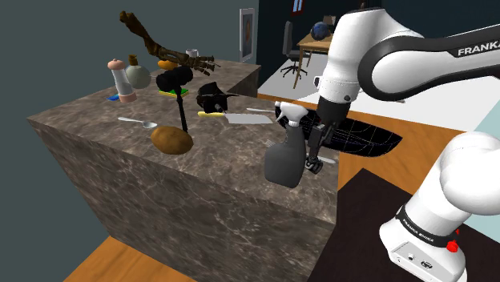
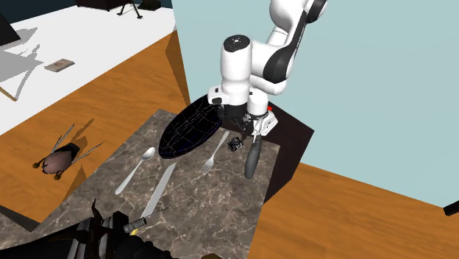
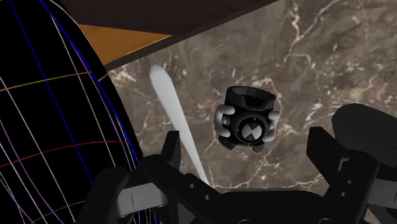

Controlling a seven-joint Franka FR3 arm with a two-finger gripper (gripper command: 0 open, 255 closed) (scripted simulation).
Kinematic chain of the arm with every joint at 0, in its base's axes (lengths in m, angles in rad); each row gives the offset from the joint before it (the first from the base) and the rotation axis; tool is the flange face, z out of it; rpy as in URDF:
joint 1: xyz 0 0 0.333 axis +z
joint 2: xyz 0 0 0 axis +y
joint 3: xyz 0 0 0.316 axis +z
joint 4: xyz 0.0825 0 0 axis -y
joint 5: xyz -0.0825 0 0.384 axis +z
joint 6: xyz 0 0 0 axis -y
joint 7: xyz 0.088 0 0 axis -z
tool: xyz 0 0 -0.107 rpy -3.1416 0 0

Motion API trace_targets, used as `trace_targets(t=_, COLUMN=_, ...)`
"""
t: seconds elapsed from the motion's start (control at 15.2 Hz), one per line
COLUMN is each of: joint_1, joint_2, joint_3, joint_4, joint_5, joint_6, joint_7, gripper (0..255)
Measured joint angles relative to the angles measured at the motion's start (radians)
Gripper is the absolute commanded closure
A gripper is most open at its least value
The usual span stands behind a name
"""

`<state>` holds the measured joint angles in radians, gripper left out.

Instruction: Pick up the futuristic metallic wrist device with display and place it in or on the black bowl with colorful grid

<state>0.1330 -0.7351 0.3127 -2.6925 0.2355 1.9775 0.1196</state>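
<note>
the gripper [image 3: 249, 151] hangs just above the marble counter [image 3: 318, 57]. its two black fingers are wide apart and hold nothing. the wrist device [image 3: 248, 122] lies flat on the counter, right under the hand. it is a small, dark, round thing with pale grey bumps on its sides and a little round face on top. it sits in line with the gap between the fingers, but they do not touch it yet.

the job now is to grab it. i think the hand should go straight down, so one finger lands on each side of the device, then close slowly. a fork [image 2: 212, 156] lies just beside the device, between it and the bowl, so the finger on that side should come down in the gap and not on the handle. a grey spray bottle [image 1: 286, 160] stands close on the other side, and a bump could tip it over.

the black bowl [image 3: 44, 127] with thin coloured lines is big and is near the device. i can see nothing inside it. it is a short trip over the fork to get there.
</note>
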Motion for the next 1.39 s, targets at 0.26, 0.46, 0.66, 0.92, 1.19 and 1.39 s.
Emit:
trace_targets(t=0.26, joint_1=0.013, joint_2=0.037, joint_3=0.038, joint_4=-0.041, joint_5=0.018, joint_6=0.083, joint_7=0.017, gripper=0)
trace_targets(t=0.46, joint_1=0.015, joint_2=0.059, joint_3=0.048, joint_4=-0.067, joint_5=0.025, joint_6=0.131, joint_7=0.017, gripper=0)
trace_targets(t=0.66, joint_1=0.015, joint_2=0.078, joint_3=0.056, joint_4=-0.088, joint_5=0.031, joint_6=0.171, joint_7=0.016, gripper=0)
trace_targets(t=0.92, joint_1=0.015, joint_2=0.082, joint_3=0.058, joint_4=-0.09, joint_5=0.032, joint_6=0.178, joint_7=0.017, gripper=0)
trace_targets(t=1.19, joint_1=0.015, joint_2=0.082, joint_3=0.058, joint_4=-0.09, joint_5=0.032, joint_6=0.178, joint_7=0.017, gripper=255)
trace_targets(t=1.39, joint_1=0.015, joint_2=0.082, joint_3=0.058, joint_4=-0.09, joint_5=0.032, joint_6=0.178, joint_7=0.017, gripper=255)
